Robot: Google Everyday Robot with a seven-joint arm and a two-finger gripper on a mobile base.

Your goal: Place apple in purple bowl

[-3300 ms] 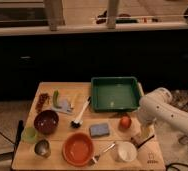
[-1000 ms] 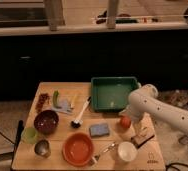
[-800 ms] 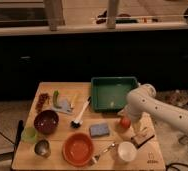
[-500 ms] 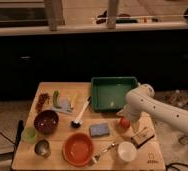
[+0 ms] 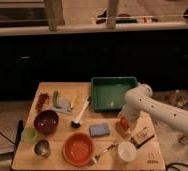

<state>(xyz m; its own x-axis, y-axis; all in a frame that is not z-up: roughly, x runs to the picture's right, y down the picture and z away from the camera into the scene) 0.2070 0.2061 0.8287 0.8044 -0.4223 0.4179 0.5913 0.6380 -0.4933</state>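
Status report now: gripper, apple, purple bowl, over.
Gripper at apple, right side. Purple bowl left side, apple not in. Blue sponge between them; orange bowl beside path.

Gripper low over front right of table, just before green tray; we cannot separate its outline from arm. Apple mostly covered by gripper; we see only an orange patch. Arm cut off at right edge. Reddish bits at table's left rear: we cannot name them. Flat thing beside white cup: unclear to us.
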